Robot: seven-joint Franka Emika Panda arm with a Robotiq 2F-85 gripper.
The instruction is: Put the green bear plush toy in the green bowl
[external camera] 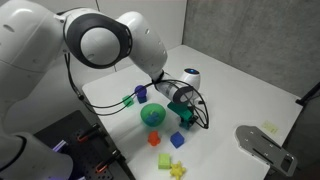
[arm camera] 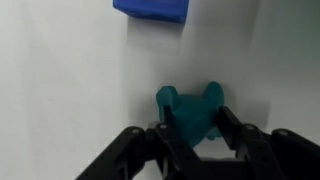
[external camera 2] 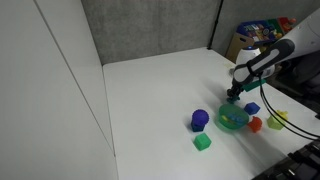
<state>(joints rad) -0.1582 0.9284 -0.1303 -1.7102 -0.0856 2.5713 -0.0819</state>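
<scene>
In the wrist view the green bear plush toy (arm camera: 190,108), small, dark teal and lumpy, sits between my gripper's (arm camera: 193,128) two black fingers, which press on both of its sides. The white table is behind it. In both exterior views the gripper (external camera: 178,104) (external camera 2: 233,94) is low over the table, right beside the green bowl (external camera: 152,115) (external camera 2: 232,119). The toy is mostly hidden by the fingers in those views.
A blue block (arm camera: 152,8) (external camera 2: 252,108) lies close to the gripper. A purple ball on a dark blue cube (external camera 2: 199,120), a bright green cube (external camera 2: 202,143), a lumpy red-orange toy (external camera 2: 256,124) and a yellow piece (external camera 2: 277,120) surround the bowl. Grey walls stand behind the table.
</scene>
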